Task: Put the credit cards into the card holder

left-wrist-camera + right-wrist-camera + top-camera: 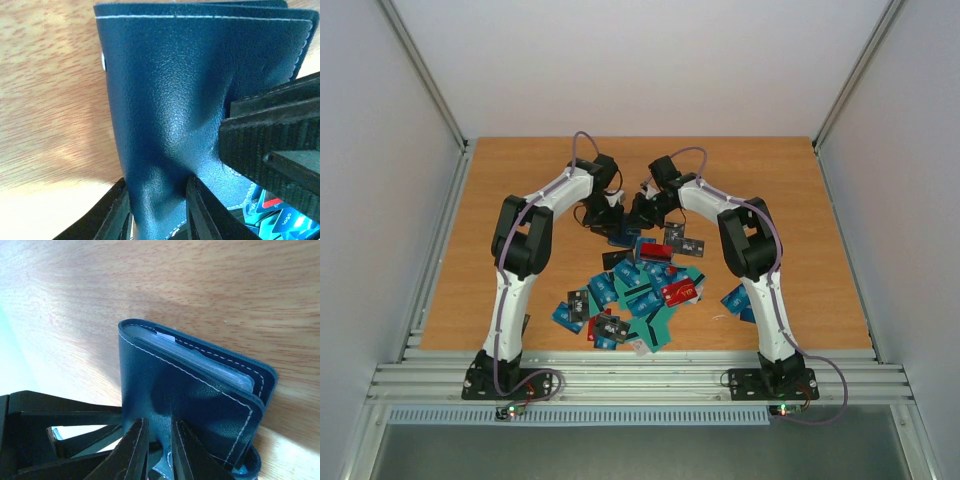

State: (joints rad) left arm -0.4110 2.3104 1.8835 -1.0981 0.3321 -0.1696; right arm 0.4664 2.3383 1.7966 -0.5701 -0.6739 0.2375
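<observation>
Card holder (pixel 621 236), dark navy grained leather with white stitching along the edges, is held between both grippers at mid-table; whether its lower edge touches the wooden table (pixel 790 200) can't be told. Left gripper (pixel 604 214) is on the holder's left side. In its wrist view the two fingers are clenched on a fold of the card holder (pixel 200 85), the leather dented and creased where the left gripper (pixel 157 212) pinches. A small silver stud (pixel 103 61) sits at the holder's left edge in that view. Right gripper (pixel 646 210) is on the holder's right side. Its wrist view shows the right gripper (pixel 156 442) nipped tight on the outer cover of the card holder (pixel 200 400), fingers nearly together with leather bunched between them. The holder is folded there, with clear plastic sleeves (pixel 210 360) showing between the covers. A ribbed black finger of the right gripper (pixel 270 145) presses in against the holder's right side in the left wrist view. Credit cards (pixel 635 290) lie in a loose overlapping heap on the near side of the holder, in teal, blue, black and red. A few stray cards (pixel 735 300) lie near-right of the holder. Below the holder in the left wrist view, a teal card (pixel 287 222) carries white print that looks like "logo". No brand shows on the holder itself.
</observation>
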